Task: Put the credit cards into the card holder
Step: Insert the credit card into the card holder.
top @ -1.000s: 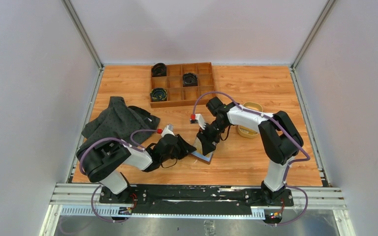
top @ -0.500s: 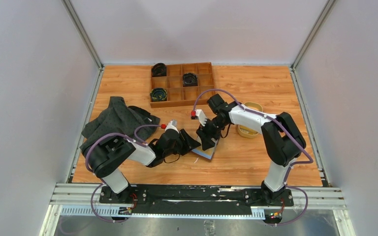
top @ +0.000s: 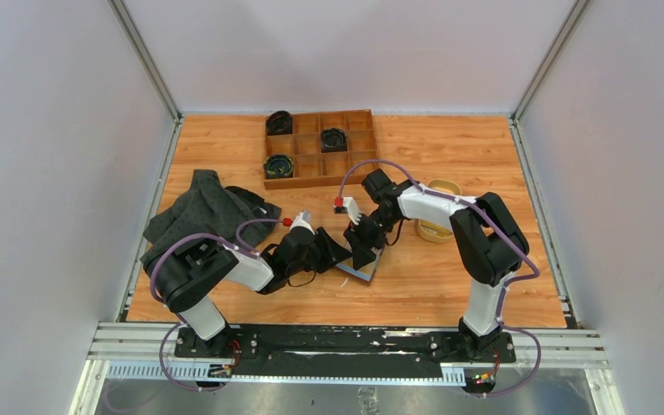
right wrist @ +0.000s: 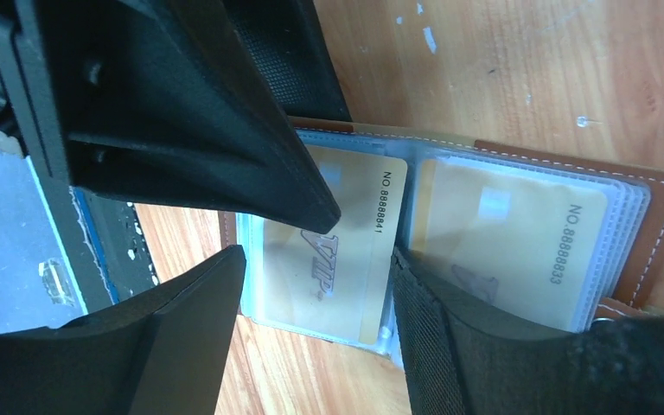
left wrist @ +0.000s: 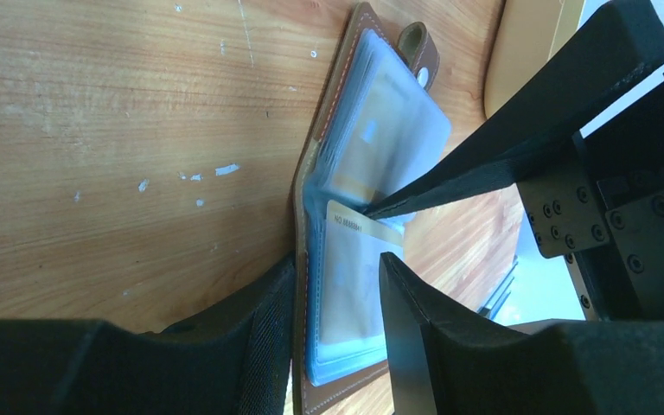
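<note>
Top view, change: The left gripper [top: 333, 251] sits a little farther up the table [top: 450, 285] than one second ago. Half a second ago looks almost the same as now. The card holder [top: 361, 271] has hardly moved.
Top view, place: The card holder lies open on the table, between the tips of the left gripper and the right gripper [top: 365, 252]. It is well apart from the wooden tray [top: 363, 164], the tan dish [top: 439, 232] and the dark cloth [top: 203, 216].
Top view, direction: The holder is too small here to tell which way it points.
Left wrist view, direction: The open holder runs up and down the picture. Its snap tab [left wrist: 415, 39] is at the top end. The brown cover is on the left and the blue sleeves face right.
Left wrist view, left hand: The two fingers are partly apart, with the lower half of the holder between them. One finger touches the brown cover. I cannot tell if they squeeze it.
Right wrist view, direction: The open holder runs left to right. A gold card [right wrist: 337, 259] shows in the left half and a second card [right wrist: 501, 233] in the right half. Their numbers run down the picture.
Right wrist view, right hand: Its fingers stand wide, one on each side of the gold card. One finger touches the card's edge. I cannot tell if the card is held.
</note>
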Motion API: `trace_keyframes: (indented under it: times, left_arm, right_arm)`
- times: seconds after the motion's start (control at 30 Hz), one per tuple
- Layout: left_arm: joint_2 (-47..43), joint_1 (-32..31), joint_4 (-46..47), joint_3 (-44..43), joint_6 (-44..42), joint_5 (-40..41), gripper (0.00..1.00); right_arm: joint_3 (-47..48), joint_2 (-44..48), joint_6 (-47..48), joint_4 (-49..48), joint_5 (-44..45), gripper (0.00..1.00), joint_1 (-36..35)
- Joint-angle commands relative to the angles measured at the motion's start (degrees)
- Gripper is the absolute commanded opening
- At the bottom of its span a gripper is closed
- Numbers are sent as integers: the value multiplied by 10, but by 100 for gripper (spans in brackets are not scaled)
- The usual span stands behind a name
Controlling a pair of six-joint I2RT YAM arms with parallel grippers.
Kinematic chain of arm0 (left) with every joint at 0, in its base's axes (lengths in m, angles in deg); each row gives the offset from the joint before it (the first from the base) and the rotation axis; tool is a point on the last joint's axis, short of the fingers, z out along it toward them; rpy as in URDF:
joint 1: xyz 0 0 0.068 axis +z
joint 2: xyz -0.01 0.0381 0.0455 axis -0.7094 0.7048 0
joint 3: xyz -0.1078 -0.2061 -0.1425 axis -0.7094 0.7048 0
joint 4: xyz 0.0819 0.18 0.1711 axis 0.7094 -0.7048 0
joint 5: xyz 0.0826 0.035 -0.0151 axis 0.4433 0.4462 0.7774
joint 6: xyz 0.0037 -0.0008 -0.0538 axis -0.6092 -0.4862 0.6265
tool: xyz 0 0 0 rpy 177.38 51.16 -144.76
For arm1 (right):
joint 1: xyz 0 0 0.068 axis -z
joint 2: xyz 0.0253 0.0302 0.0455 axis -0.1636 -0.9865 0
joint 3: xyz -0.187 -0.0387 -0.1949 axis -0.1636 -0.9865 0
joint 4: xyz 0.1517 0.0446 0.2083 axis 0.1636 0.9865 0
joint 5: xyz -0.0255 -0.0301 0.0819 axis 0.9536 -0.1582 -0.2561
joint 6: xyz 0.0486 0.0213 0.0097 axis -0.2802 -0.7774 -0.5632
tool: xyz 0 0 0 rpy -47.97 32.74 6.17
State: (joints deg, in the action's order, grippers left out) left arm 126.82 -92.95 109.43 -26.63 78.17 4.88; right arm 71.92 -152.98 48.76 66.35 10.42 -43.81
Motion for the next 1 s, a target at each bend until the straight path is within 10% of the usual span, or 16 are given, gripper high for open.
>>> trace_keyframes:
  times: [0.0, 0.97]
  left_arm:
    - [16, 4, -37, 6, -22, 2, 45]
    - [58, 70, -137, -132, -129, -68, 40]
  right_arm:
    - [4, -16, 17, 39, -40, 66, -7]
    - [-27, 184, 75, 38, -31, 66, 106]
